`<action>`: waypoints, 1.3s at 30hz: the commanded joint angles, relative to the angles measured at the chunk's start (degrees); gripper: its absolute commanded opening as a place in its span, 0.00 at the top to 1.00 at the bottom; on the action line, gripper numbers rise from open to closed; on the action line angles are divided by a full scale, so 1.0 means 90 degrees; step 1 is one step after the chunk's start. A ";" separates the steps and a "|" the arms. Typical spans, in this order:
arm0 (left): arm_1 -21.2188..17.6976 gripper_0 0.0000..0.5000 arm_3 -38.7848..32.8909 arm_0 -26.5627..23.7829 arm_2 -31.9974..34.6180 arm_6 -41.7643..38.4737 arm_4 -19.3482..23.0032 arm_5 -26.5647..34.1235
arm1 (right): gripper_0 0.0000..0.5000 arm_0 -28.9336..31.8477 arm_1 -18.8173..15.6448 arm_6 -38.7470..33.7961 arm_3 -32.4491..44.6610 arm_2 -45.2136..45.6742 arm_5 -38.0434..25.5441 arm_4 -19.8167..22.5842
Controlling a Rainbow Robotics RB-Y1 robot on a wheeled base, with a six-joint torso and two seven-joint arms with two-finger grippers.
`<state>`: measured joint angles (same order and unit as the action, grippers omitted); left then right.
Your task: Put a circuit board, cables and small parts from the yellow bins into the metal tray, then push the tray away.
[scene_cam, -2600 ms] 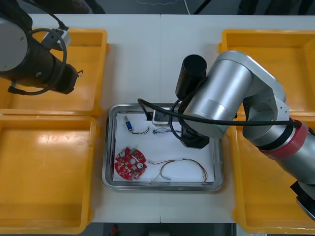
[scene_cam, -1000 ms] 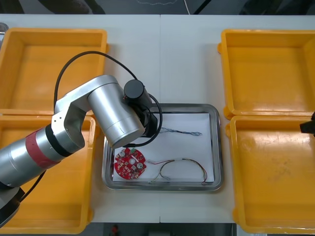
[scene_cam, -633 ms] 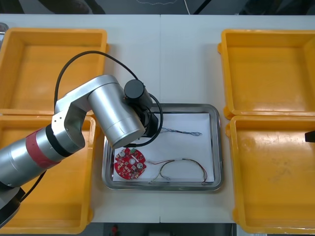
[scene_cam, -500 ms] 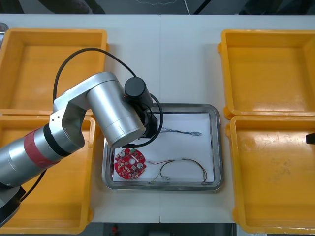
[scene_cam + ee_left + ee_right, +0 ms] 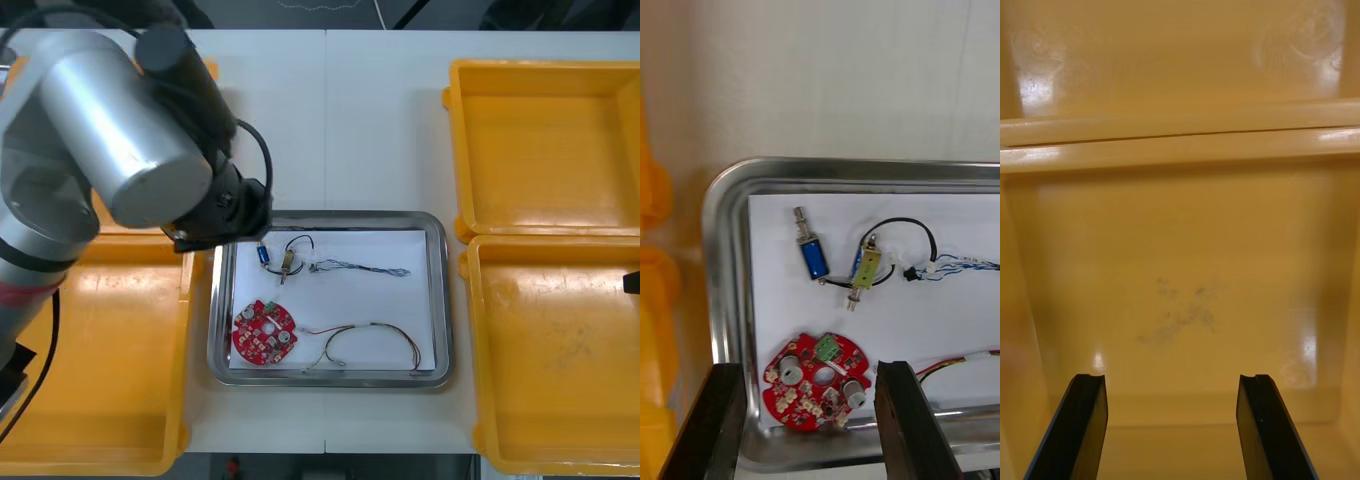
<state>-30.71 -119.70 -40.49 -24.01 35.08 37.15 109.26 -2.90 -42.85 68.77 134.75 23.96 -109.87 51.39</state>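
Left tool (image 5: 809, 367) hung over the left end of the metal tray (image 5: 440, 300), which sat mid-bench (image 5: 380, 120), closer to the near edge. Its thick silver arm (image 5: 120, 120) stood in front of the bench's far-left corner and overlapped the tray's far-left rim.

On the tray's white lining a round red circuit board (image 5: 265, 333) lay toward the near-left corner. A red and yellow cable (image 5: 365, 335) lay just beside it along the near side, and a twisted blue and white cable (image 5: 360, 268) lay farther back. Two small metal parts (image 5: 261, 254), one blue and one brass-coloured, lay side by side beyond the board, with a black cable (image 5: 899, 220) looping off them.

The near-left yellow bin (image 5: 100, 380), far-right yellow bin (image 5: 540, 140) and near-right yellow bin (image 5: 550, 360) flanked the tray. The bench top was light and plain.

The left tool's fingers (image 5: 715, 420) stood wide apart, gripping nothing, with the board below and between them. The right tool (image 5: 1172, 379), equally wide and holding nothing, hovered over a yellow bin floor, apparently the near-right one's.
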 commanded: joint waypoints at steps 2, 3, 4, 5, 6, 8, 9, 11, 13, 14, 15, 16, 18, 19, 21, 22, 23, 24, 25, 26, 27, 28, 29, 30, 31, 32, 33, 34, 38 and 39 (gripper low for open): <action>-0.0651 0.00 -0.0499 0.0153 0.0978 0.1347 0.0433 0.0083 | 0.00 -0.0137 -0.0249 -0.0023 0.0223 -0.0153 -0.0015 0.0100; -0.0758 0.00 -0.0567 0.0261 0.1134 0.1474 0.0472 0.0083 | 0.00 -0.0206 -0.0268 -0.0023 0.0271 -0.0241 -0.0015 0.0120; -0.0846 0.00 -0.0606 0.0339 0.1252 0.1562 0.0530 0.0083 | 0.00 -0.0264 -0.0278 -0.0033 0.0330 -0.0319 -0.0015 0.0139; -0.0905 0.00 -0.0626 0.0388 0.1320 0.1620 0.0579 0.0083 | 0.00 -0.0294 -0.0297 -0.0053 0.0379 -0.0368 -0.0015 0.0149; -0.1022 0.00 -0.0645 0.0476 0.1476 0.1747 0.0667 0.0083 | 0.00 -0.0381 -0.0297 -0.0063 0.0457 -0.0475 -0.0015 0.0169; -0.1207 0.00 -0.0694 0.0661 0.1750 0.1923 0.0813 0.0083 | 0.00 -0.0557 -0.0317 -0.0092 0.0555 -0.0719 -0.0015 0.0208; -0.1315 0.00 -0.0743 0.0778 0.1906 0.2050 0.0872 0.0083 | 0.00 -0.0665 -0.0317 -0.0092 0.0574 -0.0875 -0.0015 0.0227; -0.1432 0.00 -0.0772 0.0974 0.2160 0.2245 0.0921 0.0083 | 0.00 -0.0850 -0.0317 -0.0092 0.0584 -0.1100 -0.0015 0.0256; -0.1549 0.00 -0.0792 0.1169 0.2424 0.2431 0.0989 0.0083 | 0.00 -0.1065 -0.0317 -0.0102 0.0584 -0.1344 -0.0015 0.0374; -0.1627 0.00 -0.0792 0.1276 0.2570 0.2519 0.1038 0.0083 | 0.00 -0.1192 -0.0317 -0.0092 0.0584 -0.1481 -0.0015 0.0471; -0.1696 0.00 -0.0792 0.1384 0.2707 0.2616 0.1058 0.0083 | 0.00 -0.1299 -0.0327 -0.0082 0.0584 -0.1598 -0.0015 0.0540; -0.1784 0.00 -0.0782 0.1521 0.2883 0.2763 0.1087 0.0083 | 0.00 -0.1456 -0.0317 -0.0053 0.0594 -0.1803 -0.0015 0.0588; -0.1901 0.00 -0.0782 0.1726 0.3117 0.2938 0.1136 0.0083 | 0.00 -0.1690 -0.0317 -0.0014 0.0594 -0.2125 -0.0015 0.0618; -0.1940 0.00 -0.0782 0.1774 0.3185 0.2978 0.1155 0.0083 | 0.00 -0.1768 -0.0317 -0.0004 0.0594 -0.2233 -0.0015 0.0628; -0.2057 0.00 -0.0782 0.2019 0.3449 0.3153 0.1243 0.0083 | 0.00 -0.2081 -0.0317 0.0035 0.0584 -0.2711 -0.0015 0.0647; -0.2096 0.00 -0.0782 0.2107 0.3556 0.3212 0.1272 0.0083 | 0.00 -0.2198 -0.0317 0.0045 0.0584 -0.2907 -0.0015 0.0637; -0.2135 0.00 -0.0782 0.2204 0.3683 0.3300 0.1302 0.0083 | 0.00 -0.2325 -0.0307 0.0055 0.0584 -0.3131 -0.0015 0.0608; -0.2174 0.00 -0.0772 0.2312 0.3820 0.3407 0.1360 0.0083 | 0.00 -0.2501 -0.0278 0.0084 0.0594 -0.3415 -0.0015 0.0549; -0.2194 0.00 -0.0763 0.2370 0.3888 0.3437 0.1390 0.0083 | 0.00 -0.2579 -0.0258 0.0094 0.0584 -0.3541 -0.0015 0.0520; -0.2223 0.00 -0.0743 0.2487 0.4035 0.3544 0.1468 0.0083 | 0.00 -0.2735 -0.0209 0.0123 0.0584 -0.3844 -0.0015 0.0452; -0.2243 0.00 -0.0733 0.2605 0.4191 0.3671 0.1487 0.0083 | 0.00 -0.2891 -0.0122 0.0162 0.0584 -0.4118 -0.0015 0.0364; -0.2252 0.00 -0.0733 0.2683 0.4299 0.3769 0.1507 0.0083 | 0.00 -0.2999 -0.0053 0.0191 0.0584 -0.4332 -0.0015 0.0296; -0.2252 0.00 -0.0733 0.2780 0.4425 0.3876 0.1536 0.0083 | 0.00 -0.3135 0.0035 0.0240 0.0584 -0.4606 -0.0015 0.0217; -0.2262 0.00 -0.0743 0.2858 0.4504 0.3964 0.1556 0.0083 | 0.00 -0.3253 0.0123 0.0269 0.0584 -0.4821 -0.0015 0.0139; -0.2252 0.00 -0.0733 0.2927 0.4582 0.4042 0.1575 0.0083 | 0.00 -0.3389 0.0230 0.0309 0.0584 -0.5094 -0.0015 0.0042; -0.2252 0.00 -0.0743 0.2985 0.4631 0.4071 0.1595 0.0083 | 0.00 -0.3477 0.0298 0.0338 0.0584 -0.5280 -0.0015 -0.0037; -0.2252 0.00 -0.0743 0.3034 0.4631 0.4091 0.1614 0.0083 | 0.00 -0.3594 0.0376 0.0377 0.0584 -0.5495 -0.0015 -0.0134; -0.2252 0.00 -0.0743 0.3093 0.4631 0.4101 0.1644 0.0083 | 0.00 -0.3702 0.0484 0.0416 0.0584 -0.5768 -0.0015 -0.0300; -0.2233 0.00 -0.0704 0.3386 0.4631 0.4169 0.1653 0.0083 | 0.00 -0.4053 0.0748 0.0758 0.0516 -0.6715 -0.0015 -0.0935; -0.2213 0.00 -0.0685 0.3454 0.4631 0.4198 0.1653 0.0083 | 0.00 -0.4112 0.0806 0.0904 0.0457 -0.6911 -0.0015 -0.1062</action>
<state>-48.50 -124.98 -12.16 16.61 67.97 51.44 109.64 -36.14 -38.02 70.39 138.41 -32.36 -109.87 44.37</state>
